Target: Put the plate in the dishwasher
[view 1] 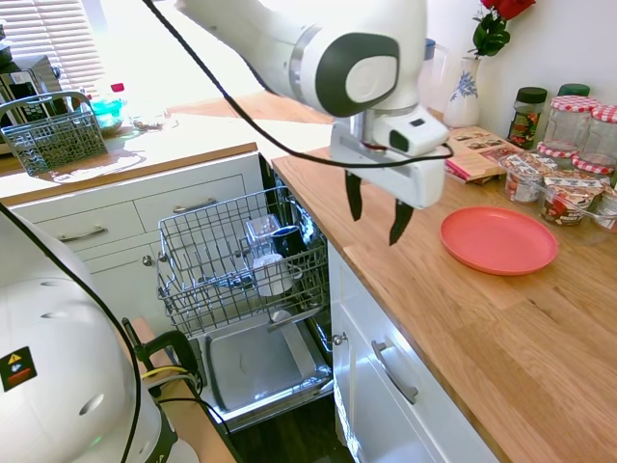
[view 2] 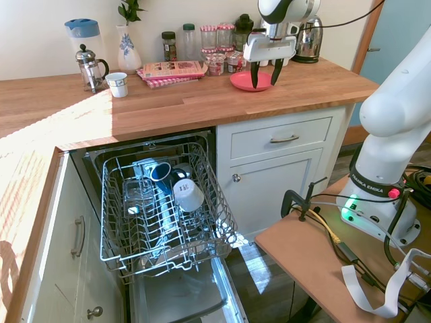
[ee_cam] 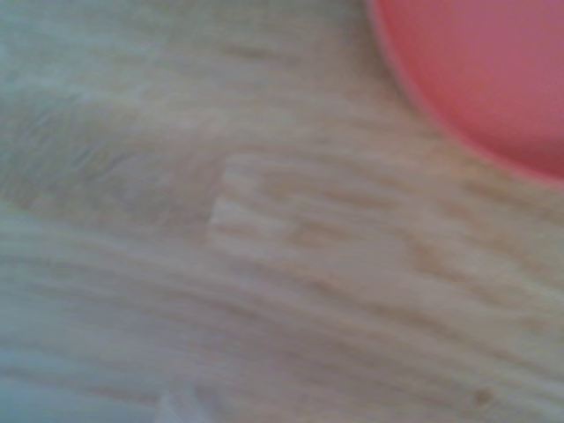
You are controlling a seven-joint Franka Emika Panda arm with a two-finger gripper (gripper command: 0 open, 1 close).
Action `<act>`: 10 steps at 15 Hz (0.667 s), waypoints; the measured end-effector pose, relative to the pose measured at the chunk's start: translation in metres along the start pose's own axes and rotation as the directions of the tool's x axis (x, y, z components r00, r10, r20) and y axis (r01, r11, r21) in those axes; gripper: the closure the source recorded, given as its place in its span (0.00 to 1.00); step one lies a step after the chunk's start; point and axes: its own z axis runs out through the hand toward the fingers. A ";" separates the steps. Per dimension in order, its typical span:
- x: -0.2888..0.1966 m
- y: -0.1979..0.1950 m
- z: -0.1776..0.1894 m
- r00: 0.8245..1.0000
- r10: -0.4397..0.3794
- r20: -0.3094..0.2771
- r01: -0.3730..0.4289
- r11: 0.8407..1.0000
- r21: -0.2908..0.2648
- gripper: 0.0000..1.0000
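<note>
Tool [view 1: 377, 209] hovers open over the surface [view 1: 482, 328]
Plate [view 1: 498, 239] lies flat at its 3 o'clock, untouched; dishwasher [view 1: 253, 318] open, rack [view 1: 231, 265] pulled out.

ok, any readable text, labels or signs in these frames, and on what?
"FRANKA EMIKA": on the arm's base, small, just legible.
Yellow warning triangle, no legible words: black sticker at the lower left of the first exterior view.
Jar labels: too small to read.
Magazine cover: blurred, unreadable.
Mark on the white cup: unreadable.
Wrist view: no text.
</note>
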 end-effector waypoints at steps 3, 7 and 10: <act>0.078 0.000 0.011 0.998 0.057 0.018 -0.057 0.998 0.007 0.00; 0.163 0.030 0.029 0.988 0.141 0.065 -0.145 0.988 0.056 0.00; 0.196 0.045 0.036 0.981 0.173 0.087 -0.180 0.979 0.091 0.00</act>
